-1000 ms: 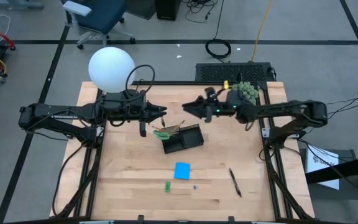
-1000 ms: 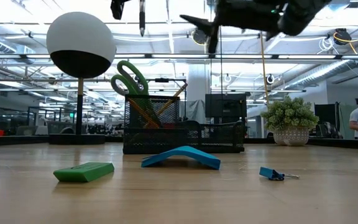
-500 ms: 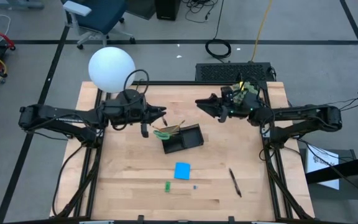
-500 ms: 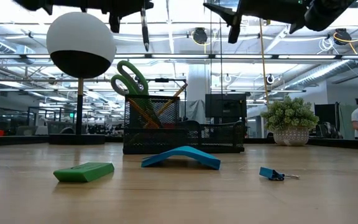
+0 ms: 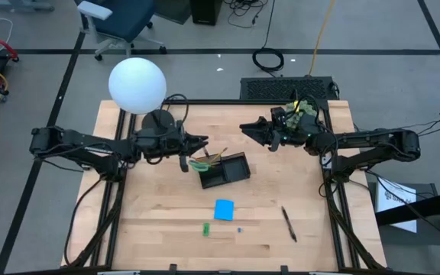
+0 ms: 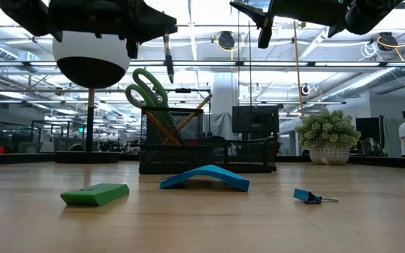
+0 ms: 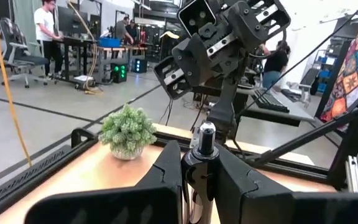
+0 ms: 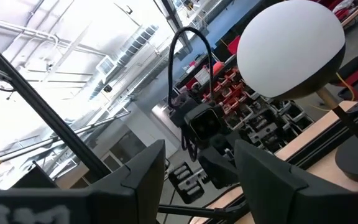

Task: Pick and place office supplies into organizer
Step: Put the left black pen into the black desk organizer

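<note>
The scene is lit evenly from overhead; in the high view the wooden table (image 5: 159, 221) is rendered bright and only faint, soft shadows are cast beneath the arms. The white lamp globe (image 5: 137, 84) is slightly blown out from above. In the low view strong backlight is supplied by the ceiling light strips (image 6: 209, 21) — the arms are reduced to dark silhouettes and the lower half of the globe is itself black. The nearest tabletop there is softened. In the left wrist view the near fingers (image 7: 247, 186) are seen blurred. Glare from skylights (image 8: 55, 37) washes out much of the right wrist view, where straight beams appear bowed toward the edges.
</note>
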Robot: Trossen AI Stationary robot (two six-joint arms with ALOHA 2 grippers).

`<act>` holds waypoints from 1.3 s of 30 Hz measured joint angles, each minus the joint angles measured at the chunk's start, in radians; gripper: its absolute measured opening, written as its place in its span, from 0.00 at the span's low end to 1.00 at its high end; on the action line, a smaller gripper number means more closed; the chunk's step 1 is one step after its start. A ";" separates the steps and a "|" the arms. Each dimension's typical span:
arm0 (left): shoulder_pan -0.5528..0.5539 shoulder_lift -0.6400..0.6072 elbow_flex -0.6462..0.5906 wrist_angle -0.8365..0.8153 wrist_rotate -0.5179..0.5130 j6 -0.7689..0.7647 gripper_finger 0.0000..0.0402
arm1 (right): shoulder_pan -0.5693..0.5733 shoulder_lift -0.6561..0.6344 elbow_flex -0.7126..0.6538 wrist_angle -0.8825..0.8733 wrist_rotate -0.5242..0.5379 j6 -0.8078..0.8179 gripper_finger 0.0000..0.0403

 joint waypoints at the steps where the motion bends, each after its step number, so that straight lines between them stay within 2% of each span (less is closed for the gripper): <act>1: 0.001 0.017 0.000 0.015 0.004 -0.004 0.08 | 0.000 0.000 0.000 0.000 0.000 0.000 0.45; 12: 0.003 0.244 0.000 0.221 0.055 -0.038 0.08 | 0.004 0.000 0.000 -0.012 0.000 0.022 0.45; 28: 0.003 0.382 0.000 0.249 0.081 0.000 0.09 | 0.004 0.000 0.000 -0.054 -0.001 0.016 0.46; 39: 0.003 0.495 0.001 0.359 0.103 -0.031 0.10 | 0.004 0.000 0.000 -0.068 -0.001 0.023 0.46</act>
